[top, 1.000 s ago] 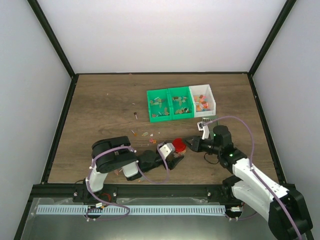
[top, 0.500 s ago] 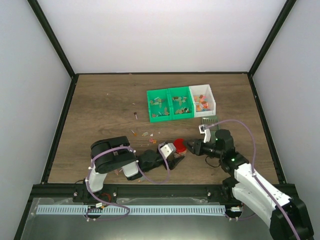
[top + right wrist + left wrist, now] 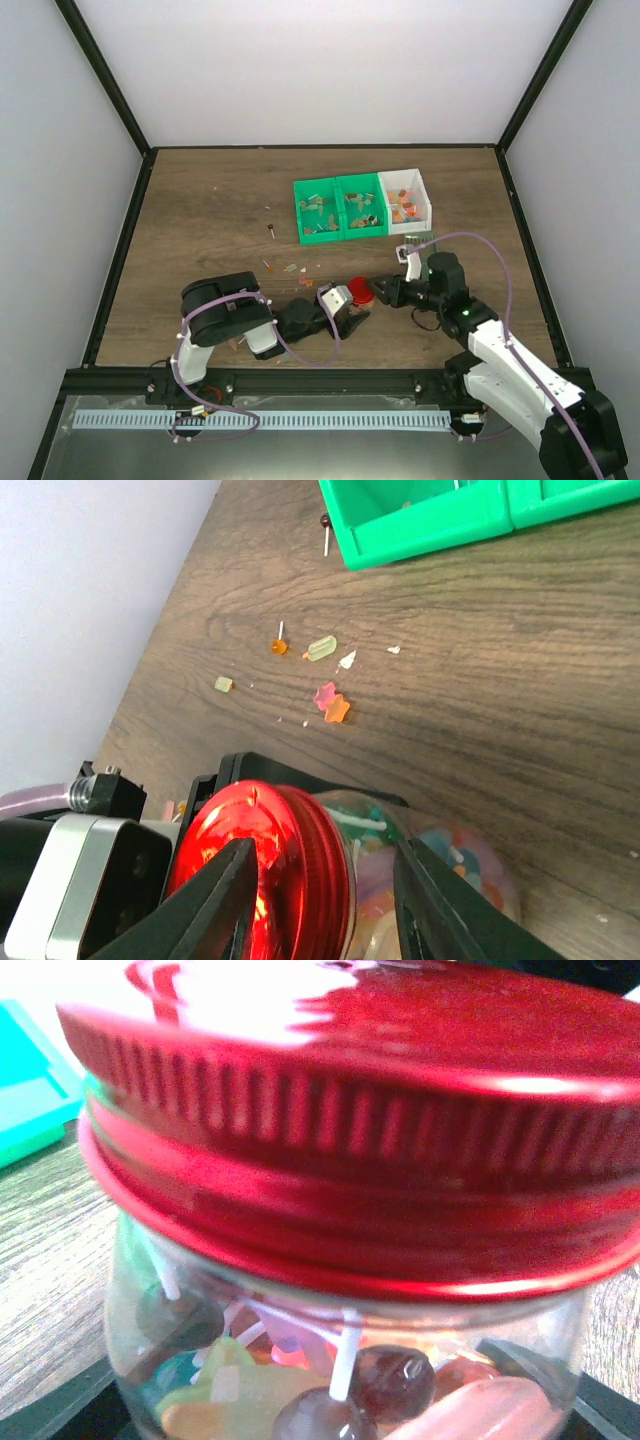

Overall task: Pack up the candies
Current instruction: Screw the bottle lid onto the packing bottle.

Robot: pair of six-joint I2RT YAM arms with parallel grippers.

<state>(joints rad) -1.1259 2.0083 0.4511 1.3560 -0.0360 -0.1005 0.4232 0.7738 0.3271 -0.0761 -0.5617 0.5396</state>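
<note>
left gripper (image 3: 352,308) grips the jar (image 3: 340,1380); right gripper (image 3: 325,852) straddles its red lid (image 3: 290,830)

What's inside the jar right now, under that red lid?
Through the glass of the jar, mixed-colour candies with white sticks fill the bottom. The red lid covers the neck, hiding anything there.

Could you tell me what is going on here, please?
The left hand holds a glass jar of candies with its red lid on. The right hand straddles that lid, and its fingers look partly open rather than clamped. More candies lie loose on the table and in the bins behind.
</note>
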